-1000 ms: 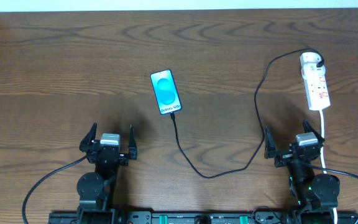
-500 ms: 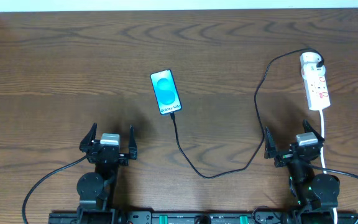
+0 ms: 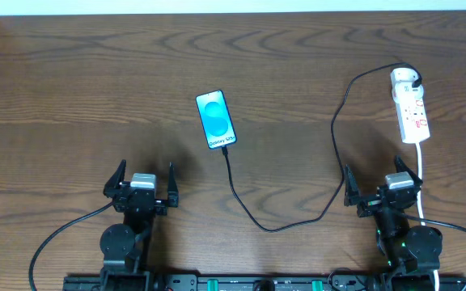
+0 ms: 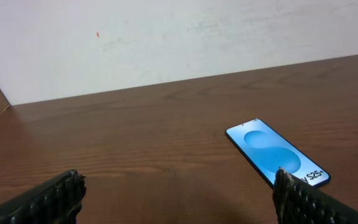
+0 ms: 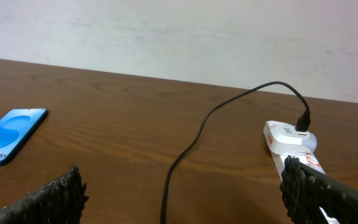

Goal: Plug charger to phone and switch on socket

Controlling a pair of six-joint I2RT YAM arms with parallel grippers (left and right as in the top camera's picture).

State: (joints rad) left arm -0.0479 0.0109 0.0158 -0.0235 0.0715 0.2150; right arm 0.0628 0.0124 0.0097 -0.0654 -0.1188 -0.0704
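Galaxy S25+ phone flat on wooden table, screen lit blue. Thin black charger cable meeting phone's near edge, looping right of phone and up to white power strip, well apart from phone. Left gripper nearward-left of phone, right gripper nearward-right; jaws of both spread wide, holding nothing. Switch position on power strip not discernible.

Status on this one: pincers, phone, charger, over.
Left pincer open, right pincer open, both empty. Charger cable runs socket to phone; seating unclear. Nothing in the way.
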